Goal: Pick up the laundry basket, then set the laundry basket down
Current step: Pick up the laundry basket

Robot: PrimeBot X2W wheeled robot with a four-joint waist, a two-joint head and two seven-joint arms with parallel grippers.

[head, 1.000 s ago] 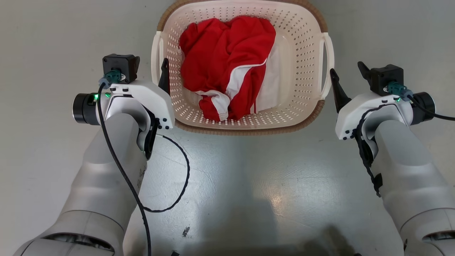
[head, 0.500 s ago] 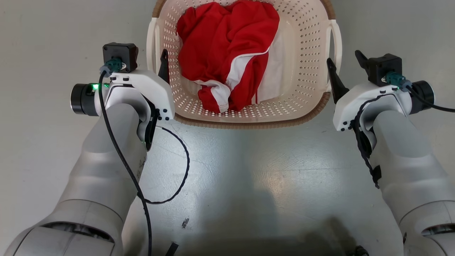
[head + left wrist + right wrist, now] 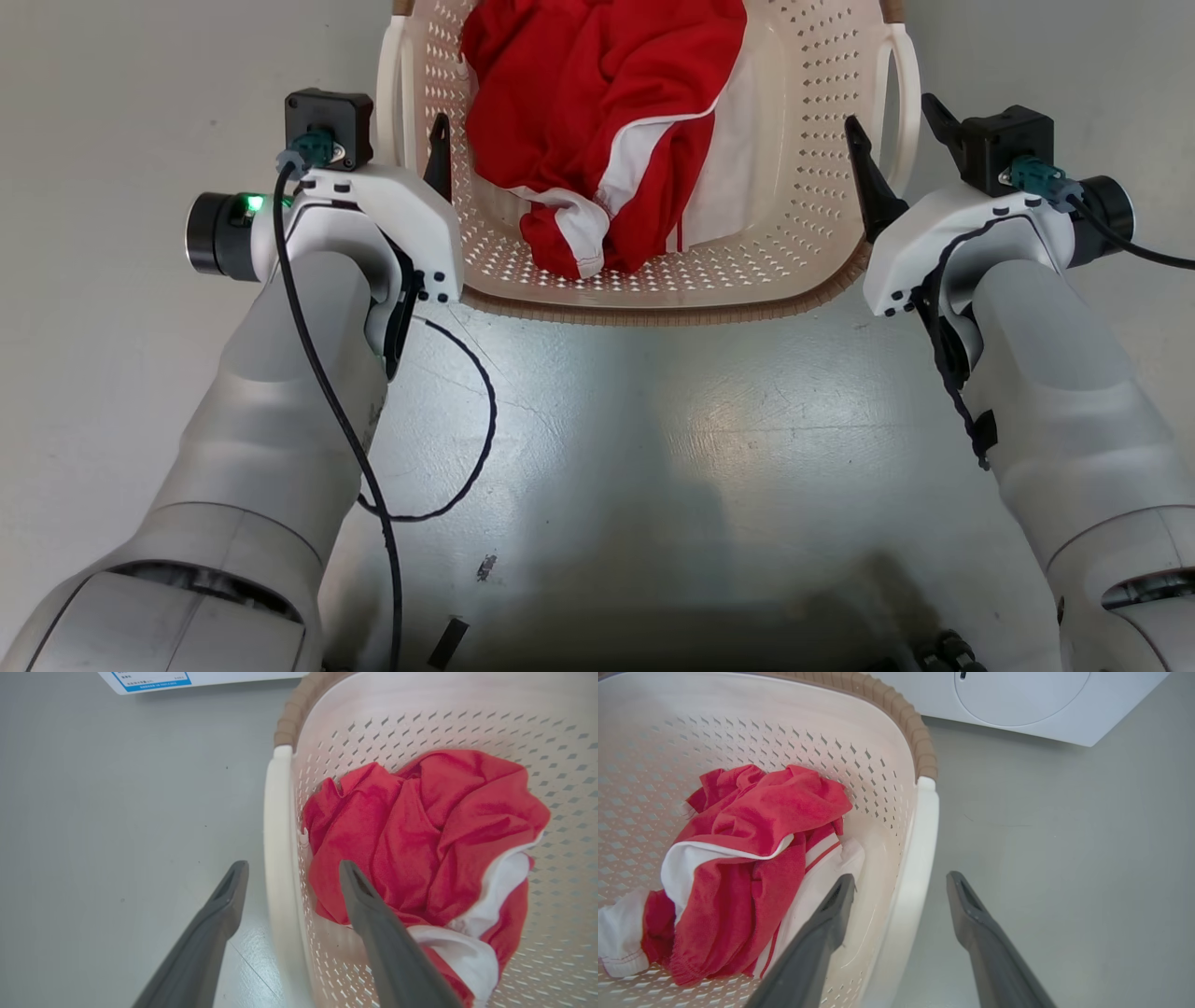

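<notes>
Right wrist view gives you a white washing machine [image 3: 1017, 700] at top right, beyond the laundry basket [image 3: 878, 742]. Left wrist view gives a blue-edged label [image 3: 149, 679] at upper left.

Your left gripper [image 3: 293, 865]: fingers apart, straddling the white side handle [image 3: 278, 835], one finger inside the basket and one outside. Contact unclear.

Your right gripper [image 3: 901, 877]: likewise apart around the other handle [image 3: 920, 858].

Basket: top centre of head view, between both grippers. Cream, perforated, brown rim, red-and-white clothes [image 3: 597, 93] inside.
</notes>
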